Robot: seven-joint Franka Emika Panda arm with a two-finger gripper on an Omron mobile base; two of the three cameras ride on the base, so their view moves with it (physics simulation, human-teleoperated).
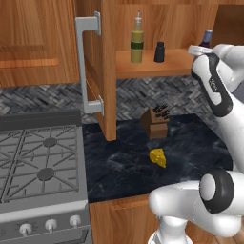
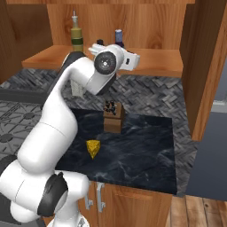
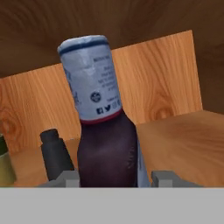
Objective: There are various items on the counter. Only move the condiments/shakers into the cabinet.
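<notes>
The dark-purple bottle [image 3: 105, 148] with its pale label stands tilted in the hand view, between the finger tips of my gripper [image 3: 115, 177], which is open around it. It is over the wooden shelf [image 1: 143, 69] of the wall cabinet; its base is hidden. From the base views I see its top [image 1: 206, 37] [image 2: 118, 36] just past my hand. The tall yellow-olive bottle [image 1: 137, 45] [image 2: 77, 37] and the small black shaker [image 1: 159, 52] [image 3: 54, 153] stand on the shelf to the left.
The cabinet door [image 1: 107, 81] hangs open with its long grey handle [image 1: 86, 66] toward the stove [image 1: 38, 162]. On the black counter [image 1: 124, 167] below are the knife block [image 1: 155, 123] and the cheese wedge [image 1: 158, 157]. A wooden side wall [image 2: 201, 66] stands at right.
</notes>
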